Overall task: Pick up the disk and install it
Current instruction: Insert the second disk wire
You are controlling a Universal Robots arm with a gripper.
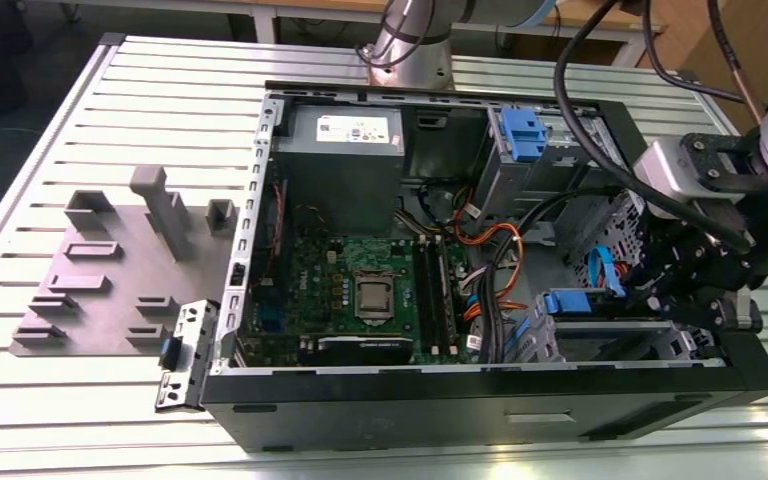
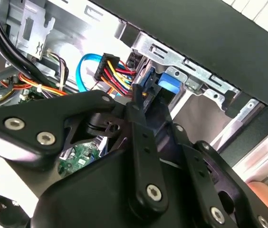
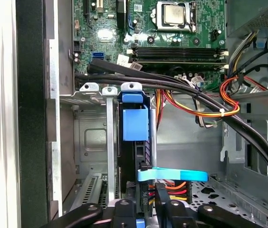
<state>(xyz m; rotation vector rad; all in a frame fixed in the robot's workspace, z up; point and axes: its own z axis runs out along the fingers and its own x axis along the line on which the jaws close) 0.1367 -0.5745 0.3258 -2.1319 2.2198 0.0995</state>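
Note:
The disk stands on edge in the lower drive cage of the open computer case, its blue carrier tab facing up. A light-blue data cable and a multicoloured power plug sit at its near end. My gripper hangs over that end, its black fingers close together with a blue part of the carrier between them. In the exterior view the gripper is low at the case's right side, beside the disk. The second wrist view puts the gripper against the blue tab.
A motherboard covers part of the case floor. Orange, red and black cables run over the cage. A blue bracket sits in the upper bay. A grey fixture plate lies at the exterior view's left. A hand is near the case rim.

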